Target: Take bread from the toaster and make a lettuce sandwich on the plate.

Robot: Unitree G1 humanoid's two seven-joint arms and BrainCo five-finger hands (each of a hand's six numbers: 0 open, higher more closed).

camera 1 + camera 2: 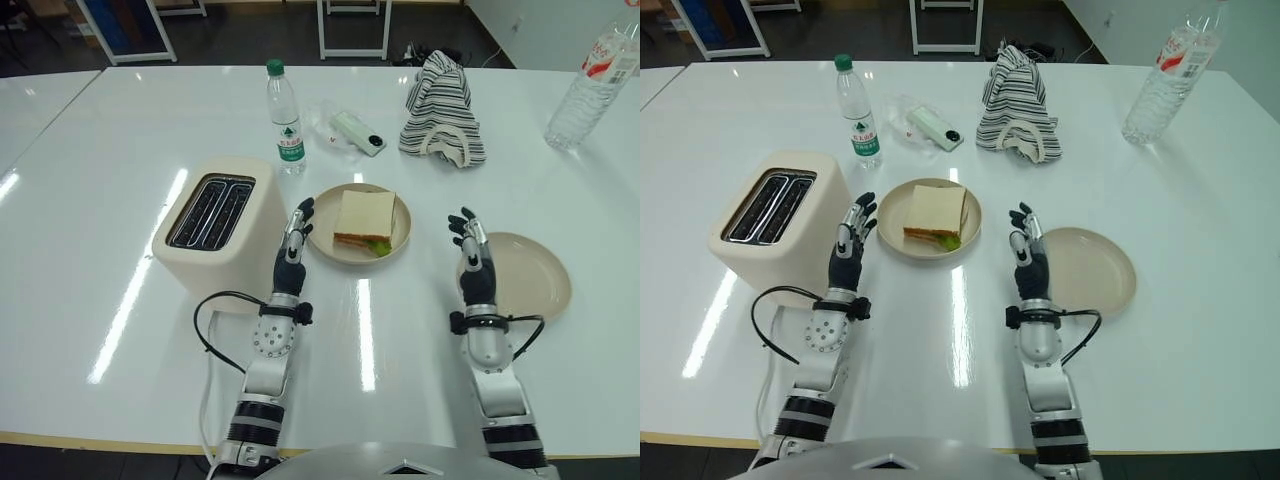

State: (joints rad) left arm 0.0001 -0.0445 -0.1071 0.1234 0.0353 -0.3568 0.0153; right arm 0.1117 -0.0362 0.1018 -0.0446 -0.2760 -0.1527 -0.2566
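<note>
A sandwich (364,220) of two white bread slices, with green lettuce poking out at its front edge, lies on a beige plate (322,241) at the table's middle. To its left stands a cream toaster (212,221) whose two slots look dark. My left hand (292,257) hovers open between the toaster and the plate, fingers straight and holding nothing. My right hand (474,260) is also open, hovering at the left rim of a second, bare beige plate (530,277) on the right.
Behind the sandwich stand a green-capped water bottle (284,118), a small device in a clear bag (356,132) and a striped cloth bag (441,110). Another clear bottle (592,88) is at the far right. My own black cable (213,322) loops by my left wrist.
</note>
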